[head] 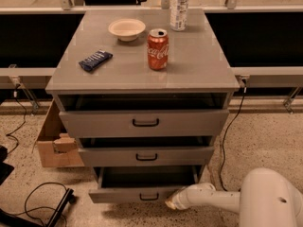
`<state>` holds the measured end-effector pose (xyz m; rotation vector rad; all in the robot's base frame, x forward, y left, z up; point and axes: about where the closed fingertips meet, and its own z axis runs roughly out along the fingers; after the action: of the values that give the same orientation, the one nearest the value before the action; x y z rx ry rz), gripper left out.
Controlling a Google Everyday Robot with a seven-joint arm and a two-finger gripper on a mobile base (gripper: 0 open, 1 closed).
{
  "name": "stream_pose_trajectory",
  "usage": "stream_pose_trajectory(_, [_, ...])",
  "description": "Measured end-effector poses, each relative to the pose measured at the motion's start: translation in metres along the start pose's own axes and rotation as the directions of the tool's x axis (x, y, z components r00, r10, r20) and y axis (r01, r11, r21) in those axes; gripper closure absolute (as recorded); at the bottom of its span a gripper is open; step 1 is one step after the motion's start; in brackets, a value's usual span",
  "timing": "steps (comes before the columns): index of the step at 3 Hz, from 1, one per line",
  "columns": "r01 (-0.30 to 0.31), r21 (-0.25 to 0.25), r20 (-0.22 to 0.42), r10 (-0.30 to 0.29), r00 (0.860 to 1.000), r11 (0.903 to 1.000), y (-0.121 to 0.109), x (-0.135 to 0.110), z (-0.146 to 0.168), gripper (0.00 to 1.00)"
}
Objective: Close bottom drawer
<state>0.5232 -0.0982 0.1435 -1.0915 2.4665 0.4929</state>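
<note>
The bottom drawer [122,194] sits lowest in the grey cabinet [222,100], pulled out towards the camera with its plain grey inside showing. Its long axis runs left to right, and one small black bar handle [149,197] is centred on the front. The gripper [172,204] is at the right end of that front, low by the floor, on a white arm [222,201] reaching in from the lower right; I cannot tell whether it is open or closed. Above are two more drawers, the middle drawer [147,156] and the top drawer [144,123], both partly open. The worktop [199,60] carries one bowl [126,29], one red cola can [157,49], one blue snack packet [95,60] and one plastic bottle [179,6]. One cardboard box [51,143] stands left of the cabinet.
</note>
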Motion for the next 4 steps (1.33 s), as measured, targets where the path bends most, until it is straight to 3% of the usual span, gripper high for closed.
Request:
stream_pose_trajectory(1, [0.013, 0.014, 0.008, -0.013, 1.0, 0.9998, -0.01, -0.006, 0.004, 1.0])
stream_pose_trajectory(2, [0.041, 0.056, 0.026, -0.042, 0.999, 0.9976, -0.036, -0.018, 0.01, 1.0])
stream_pose_trajectory(4, [0.04, 0.054, 0.026, -0.041, 0.999, 0.9977, -0.035, -0.018, 0.011, 0.59])
